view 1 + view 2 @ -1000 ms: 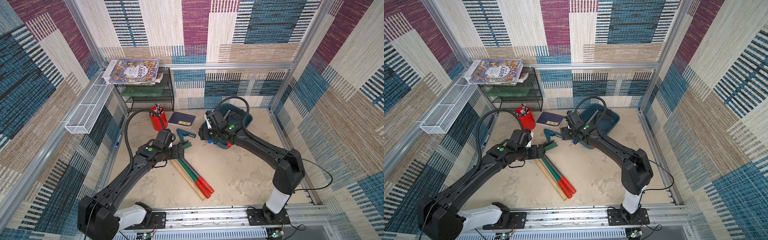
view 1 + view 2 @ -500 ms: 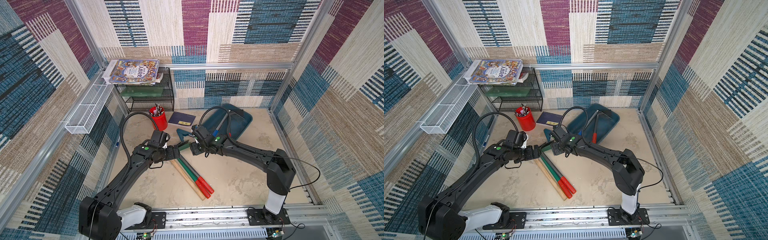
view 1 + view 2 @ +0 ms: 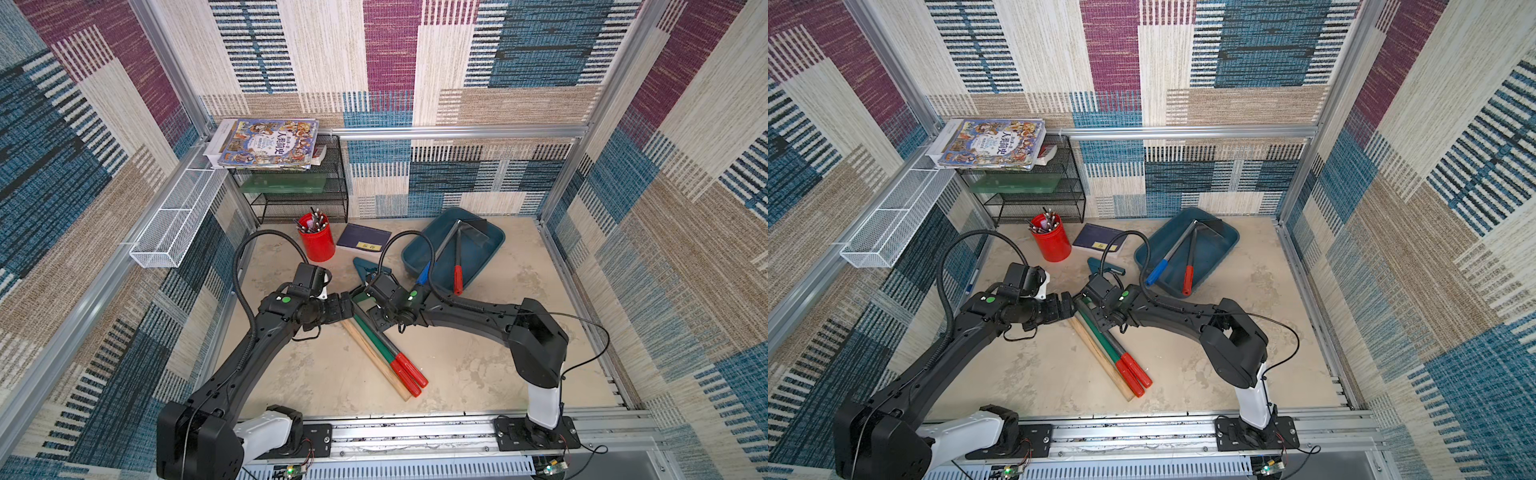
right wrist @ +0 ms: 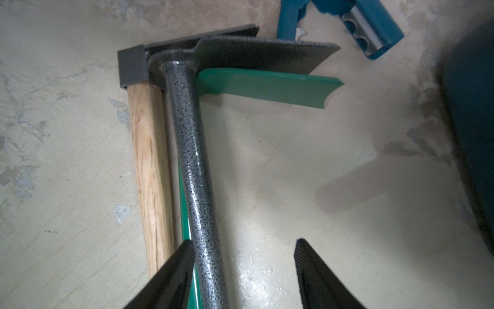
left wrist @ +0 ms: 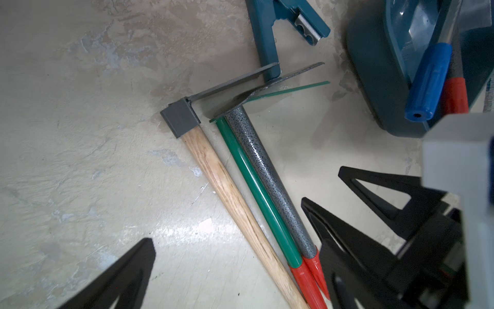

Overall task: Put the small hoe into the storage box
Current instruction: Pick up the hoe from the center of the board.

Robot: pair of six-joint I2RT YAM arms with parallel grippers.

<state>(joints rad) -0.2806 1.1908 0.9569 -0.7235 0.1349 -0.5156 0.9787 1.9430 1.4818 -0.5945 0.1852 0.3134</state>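
We saw the right gripper [image 4: 243, 242] released, jaws apart astride the shaft of the speckled grey metal hoe with a red grip [image 4: 197, 160], both fingers still above it. That hoe lay on the floor mid-scene, against the green-shafted hoe [image 4: 267, 85] and beside the wooden-handled hoe [image 4: 149, 160], left of and nearer than the shallow teal plastic storage box [image 3: 473, 262]. The left gripper [image 3: 350, 306] gaped empty by their heads

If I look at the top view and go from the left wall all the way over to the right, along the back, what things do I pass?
white wire basket → red pen cup → dark blue notebook → storage box
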